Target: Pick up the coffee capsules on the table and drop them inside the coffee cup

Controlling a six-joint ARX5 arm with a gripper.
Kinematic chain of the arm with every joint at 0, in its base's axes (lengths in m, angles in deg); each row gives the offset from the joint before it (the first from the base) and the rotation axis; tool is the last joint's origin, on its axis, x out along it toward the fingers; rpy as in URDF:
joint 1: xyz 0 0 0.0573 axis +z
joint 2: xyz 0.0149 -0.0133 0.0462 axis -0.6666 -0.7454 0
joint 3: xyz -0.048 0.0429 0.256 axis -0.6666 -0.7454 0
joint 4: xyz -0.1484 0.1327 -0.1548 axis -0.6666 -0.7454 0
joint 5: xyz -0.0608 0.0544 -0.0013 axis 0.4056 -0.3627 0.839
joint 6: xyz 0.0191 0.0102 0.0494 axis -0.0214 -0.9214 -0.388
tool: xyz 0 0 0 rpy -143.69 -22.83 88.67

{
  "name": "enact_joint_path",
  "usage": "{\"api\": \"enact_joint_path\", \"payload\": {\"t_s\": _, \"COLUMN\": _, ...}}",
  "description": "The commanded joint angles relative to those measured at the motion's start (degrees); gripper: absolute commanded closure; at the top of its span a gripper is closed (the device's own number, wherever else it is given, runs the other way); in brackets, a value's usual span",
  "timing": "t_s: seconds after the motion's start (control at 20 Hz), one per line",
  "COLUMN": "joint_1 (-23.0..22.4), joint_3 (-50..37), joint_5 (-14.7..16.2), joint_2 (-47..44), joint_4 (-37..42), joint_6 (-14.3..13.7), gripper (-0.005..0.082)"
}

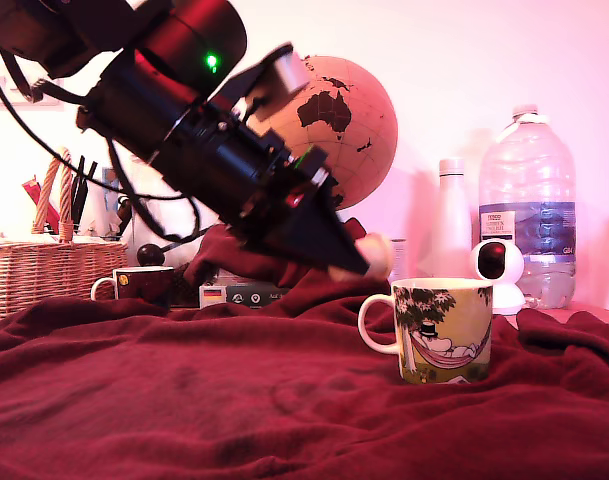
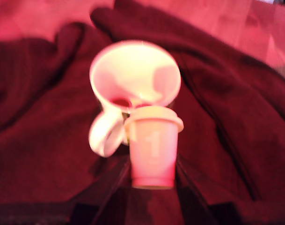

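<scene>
The gripper [image 1: 359, 262] is gripping the pale cream capsule [image 2: 153, 146] between its closed jaws, hanging just above the coffee cup [image 1: 443, 329], near its handle side. The cup is standing upright on the red blanket [image 1: 234, 400].

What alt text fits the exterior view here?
A black arm angles down with its gripper holding a pale capsule just above the cup, near the handle side. The cup stands on a rumpled red blanket; a globe, bottles and a basket sit behind.
</scene>
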Motion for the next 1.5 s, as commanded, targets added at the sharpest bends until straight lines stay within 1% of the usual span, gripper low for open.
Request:
{"api": "enact_joint_path", "payload": {"t_s": 0.0, "joint_1": -0.2, "joint_3": -0.3, "joint_5": 0.0, "joint_2": 0.3, "joint_4": 3.1, "joint_6": -0.2, "gripper": 0.0625}}
{"api": "enact_joint_path", "payload": {"t_s": 0.35, "joint_1": -0.3, "joint_3": -0.2, "joint_5": 0.0, "joint_2": 0.3, "joint_4": 12.3, "joint_6": 0.3, "gripper": 0.0625}}
{"api": "enact_joint_path", "payload": {"t_s": 0.4, "joint_1": -0.3, "joint_3": 0.2, "joint_5": 0.0, "joint_2": 0.3, "joint_4": 12.5, "joint_6": 1.7, "gripper": 0.0627}}
{"api": "enact_joint_path", "payload": {"t_s": 0.45, "joint_1": -0.3, "joint_3": 0.9, "joint_5": 0.1, "joint_2": 0.3, "joint_4": 12.0, "joint_6": 2.3, "gripper": 0.0627}}
{"api": "enact_joint_path", "payload": {"t_s": 0.55, "joint_1": -0.4, "joint_3": 3.0, "joint_5": 0.1, "joint_2": 0.3, "joint_4": 10.7, "joint_6": 2.8, "gripper": 0.0627}}
{"api": "enact_joint_path", "payload": {"t_s": 0.65, "joint_1": -0.7, "joint_3": 6.0, "joint_5": 0.4, "joint_2": 0.1, "joint_4": 7.6, "joint_6": 2.8, "gripper": 0.0627}}
{"api": "enact_joint_path", "payload": {"t_s": 0.8, "joint_1": -1.3, "joint_3": 11.1, "joint_5": 1.8, "joint_2": -1.1, "joint_4": 1.9, "joint_6": 2.1, "gripper": 0.0627}}
{"api": "enact_joint_path", "payload": {"t_s": 1.1, "joint_1": -2.2, "joint_3": 19.5, "joint_5": 2.1, "joint_2": -5.5, "joint_4": -7.7, "joint_6": 0.7, "gripper": 0.0627}}
{"api": "enact_joint_path", "payload": {"t_s": 1.25, "joint_1": -2.3, "joint_3": 23.7, "joint_5": 2.2, "joint_2": -8.9, "joint_4": -13.0, "joint_6": -0.2, "gripper": 0.0627}}
{"api": "enact_joint_path", "payload": {"t_s": 1.4, "joint_1": -2.4, "joint_3": 28.0, "joint_5": 2.2, "joint_2": -12.5, "joint_4": -18.5, "joint_6": -0.5, "gripper": 0.0627}}
{"api": "enact_joint_path", "payload": {"t_s": 1.45, "joint_1": -2.5, "joint_3": 29.4, "joint_5": 2.4, "joint_2": -13.6, "joint_4": -20.0, "joint_6": -1.1, "gripper": 0.0627}}
